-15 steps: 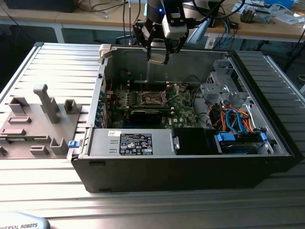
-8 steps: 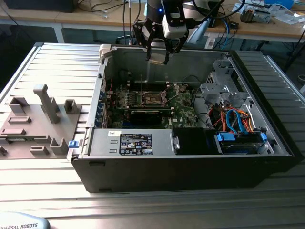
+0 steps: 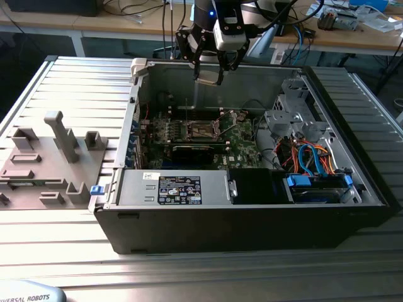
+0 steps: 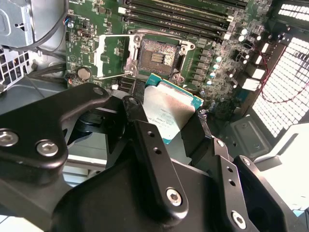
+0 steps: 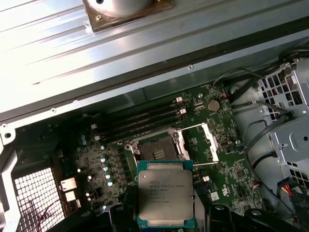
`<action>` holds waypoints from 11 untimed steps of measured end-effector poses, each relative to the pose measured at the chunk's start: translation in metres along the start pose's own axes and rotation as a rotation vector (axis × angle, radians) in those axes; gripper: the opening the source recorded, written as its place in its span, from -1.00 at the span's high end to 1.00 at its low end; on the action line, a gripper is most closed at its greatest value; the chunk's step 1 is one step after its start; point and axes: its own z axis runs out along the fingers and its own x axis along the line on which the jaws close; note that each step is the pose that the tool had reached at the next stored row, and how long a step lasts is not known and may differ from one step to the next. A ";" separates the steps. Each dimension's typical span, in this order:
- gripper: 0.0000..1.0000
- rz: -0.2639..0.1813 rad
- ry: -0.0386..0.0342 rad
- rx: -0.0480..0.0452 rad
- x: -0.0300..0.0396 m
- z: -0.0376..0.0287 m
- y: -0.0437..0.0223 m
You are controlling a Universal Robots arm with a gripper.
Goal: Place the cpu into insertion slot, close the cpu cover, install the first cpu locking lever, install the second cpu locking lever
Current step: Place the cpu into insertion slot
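1. The gripper (image 3: 208, 77) hangs over the open computer case (image 3: 252, 220), clenched on the cpu (image 5: 165, 193). Its fingers (image 4: 135, 113) pinch two opposite edges of the chip, whose silver top faces the wrist cameras.
2. Just beyond the chip and below the gripper, the insertion slot (image 5: 157, 151) lies bare on the green motherboard (image 5: 96, 150), apart from the chip.
3. Farther out, beside the slot, the cpu cover (image 5: 211, 141) is swung open, with the thin wire locking levers (image 5: 193, 126) released.
4. The first step appears to be in hand: the chip is carried but not seated. Seating it likely calls for squaring its edges to the slot and keeping it level on the way down.
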 end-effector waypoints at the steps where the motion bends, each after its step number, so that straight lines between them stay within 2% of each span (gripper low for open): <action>1: -0.08 0.001 -0.0001 0.0001 0.0000 0.0000 0.0000; 11: -0.08 0.027 -0.0024 0.0017 0.0000 0.0001 0.0000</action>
